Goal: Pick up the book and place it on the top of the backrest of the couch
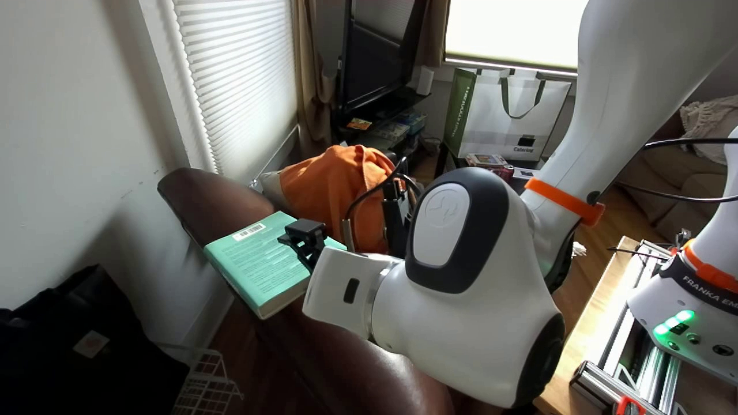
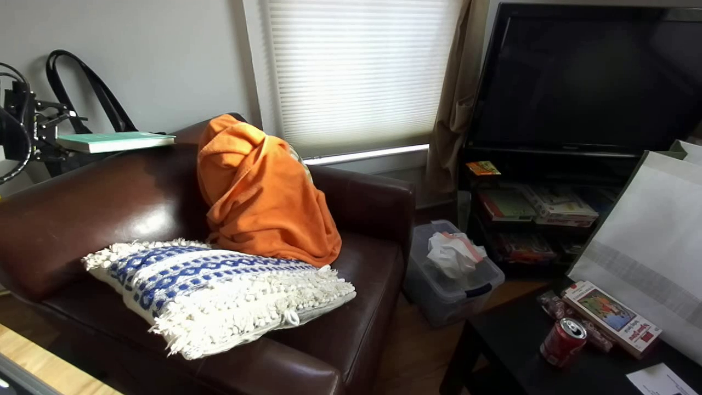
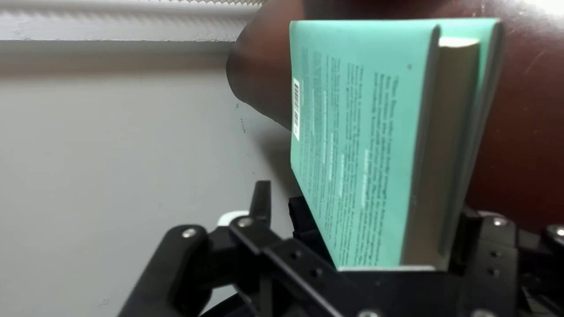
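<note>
The mint-green book (image 1: 259,262) lies back cover up at the top of the dark brown couch's backrest (image 1: 369,363). It looks nearly flat in an exterior view (image 2: 118,141), where the backrest (image 2: 93,203) is below it. Its full contact with the leather is hidden. My gripper (image 3: 365,211) is open around the near end of the book (image 3: 352,132) in the wrist view. One finger stands apart from the cover, with a visible gap. The other is at the book's underside, partly hidden; I cannot tell whether it touches.
An orange cloth bundle (image 2: 263,197) leans on the couch beside the book. A blue-and-white patterned pillow (image 2: 219,296) lies on the seat. The wall (image 3: 123,154) and a black bag (image 1: 86,346) are behind the backrest. A window blind (image 1: 242,75) is beyond the couch's far end.
</note>
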Tool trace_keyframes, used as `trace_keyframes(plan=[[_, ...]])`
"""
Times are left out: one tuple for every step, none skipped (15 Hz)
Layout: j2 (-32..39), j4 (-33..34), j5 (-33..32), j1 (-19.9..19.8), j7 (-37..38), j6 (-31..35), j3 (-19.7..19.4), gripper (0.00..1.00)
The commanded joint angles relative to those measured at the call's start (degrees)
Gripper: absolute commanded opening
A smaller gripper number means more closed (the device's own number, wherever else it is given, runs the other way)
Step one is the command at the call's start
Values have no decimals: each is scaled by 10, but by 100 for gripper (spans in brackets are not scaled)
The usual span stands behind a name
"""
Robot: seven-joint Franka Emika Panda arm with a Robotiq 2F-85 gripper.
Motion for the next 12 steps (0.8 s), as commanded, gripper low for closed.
trace_keyframes(plan=[[8, 3, 27, -12, 1, 22, 13, 100], [9, 1, 40, -14, -2, 26, 15, 100], [9, 1, 51, -16, -3, 33, 16, 100], [9, 0, 63, -18, -6, 41, 17, 100], [9, 0, 76, -21, -8, 50, 18, 100], [7, -2, 88, -23, -9, 61, 19, 100], [3, -5, 104, -28, -14, 80, 22, 100], [-2, -9, 119, -32, -18, 99, 25, 100], [-11, -15, 135, -37, -23, 120, 29, 100], [-19, -20, 143, -42, -24, 145, 32, 100], [-33, -27, 157, -47, -31, 168, 36, 100], [-46, -35, 163, -50, -33, 192, 39, 100]])
